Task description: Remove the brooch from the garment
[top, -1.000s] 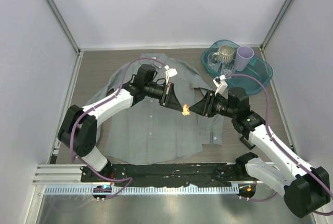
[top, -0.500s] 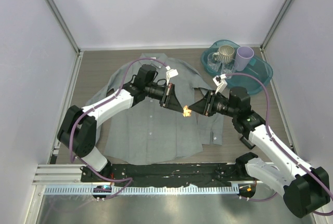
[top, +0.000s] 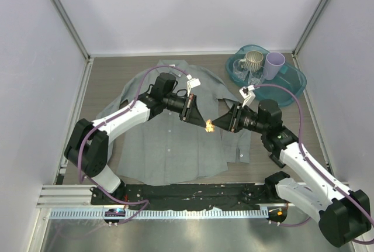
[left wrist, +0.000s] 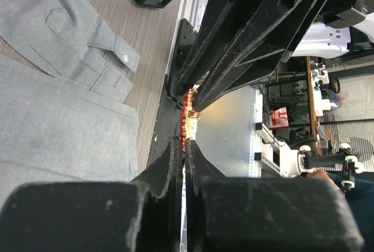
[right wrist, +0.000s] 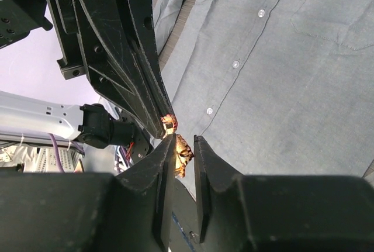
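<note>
The brooch (top: 208, 125), a tiny red-orange pin, hangs in the air above the grey shirt (top: 169, 147), pinched between the left gripper's tips. My left gripper (top: 202, 121) comes from the upper left and is shut, with the brooch (left wrist: 187, 103) at its tips. My right gripper (top: 215, 125) comes from the right. Its jaws stand close around the brooch (right wrist: 183, 149), and the left gripper (right wrist: 163, 117) touches it from the left. The shirt (right wrist: 280, 59) lies flat, buttons up, and also shows in the left wrist view (left wrist: 58, 129).
A teal tray (top: 297, 80) at the back right holds a metal mug (top: 252, 62), a purple cup (top: 274, 64) and a clear glass (top: 255, 78). White walls enclose the table. A black rail (top: 193, 192) runs along the near edge.
The brooch stays at almost the same spot between the two grippers. The right arm has shifted slightly; the left arm is nearly still.
</note>
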`<control>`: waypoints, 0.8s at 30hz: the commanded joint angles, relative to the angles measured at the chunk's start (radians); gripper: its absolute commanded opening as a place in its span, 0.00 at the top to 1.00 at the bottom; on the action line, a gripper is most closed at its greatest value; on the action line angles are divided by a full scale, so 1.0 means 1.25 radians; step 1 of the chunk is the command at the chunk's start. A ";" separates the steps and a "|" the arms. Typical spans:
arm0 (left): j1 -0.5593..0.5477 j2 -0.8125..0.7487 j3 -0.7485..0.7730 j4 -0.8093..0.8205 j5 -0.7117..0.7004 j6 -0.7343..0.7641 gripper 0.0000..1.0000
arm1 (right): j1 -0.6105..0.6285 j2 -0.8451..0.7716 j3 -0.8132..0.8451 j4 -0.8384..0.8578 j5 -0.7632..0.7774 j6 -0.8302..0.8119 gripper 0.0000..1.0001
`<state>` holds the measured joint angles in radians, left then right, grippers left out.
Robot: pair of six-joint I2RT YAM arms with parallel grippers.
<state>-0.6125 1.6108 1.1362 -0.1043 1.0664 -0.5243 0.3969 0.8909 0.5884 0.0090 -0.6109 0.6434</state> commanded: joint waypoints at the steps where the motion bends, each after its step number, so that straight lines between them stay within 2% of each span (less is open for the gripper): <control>1: -0.003 -0.037 0.015 -0.001 0.012 0.014 1.00 | -0.001 -0.027 -0.013 0.036 -0.019 0.008 0.77; 4: -0.003 -0.034 0.016 -0.001 0.010 0.015 1.00 | -0.001 -0.034 -0.014 0.036 -0.032 0.013 0.85; 7: -0.003 -0.032 0.018 -0.005 0.007 0.014 1.00 | -0.001 -0.043 -0.018 0.043 -0.038 0.020 0.99; 16: -0.003 -0.028 0.037 -0.043 -0.004 0.022 0.99 | -0.001 -0.040 -0.042 0.113 -0.037 0.079 0.99; 21: -0.003 -0.031 0.045 -0.066 -0.014 0.038 0.87 | -0.002 -0.061 -0.045 0.096 -0.011 0.076 0.99; 24: -0.003 -0.036 0.042 -0.063 -0.015 0.039 0.83 | -0.001 -0.068 -0.044 0.084 -0.011 0.074 0.99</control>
<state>-0.6132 1.6108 1.1526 -0.1738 1.0565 -0.4965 0.3950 0.8387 0.5266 0.0799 -0.6258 0.7219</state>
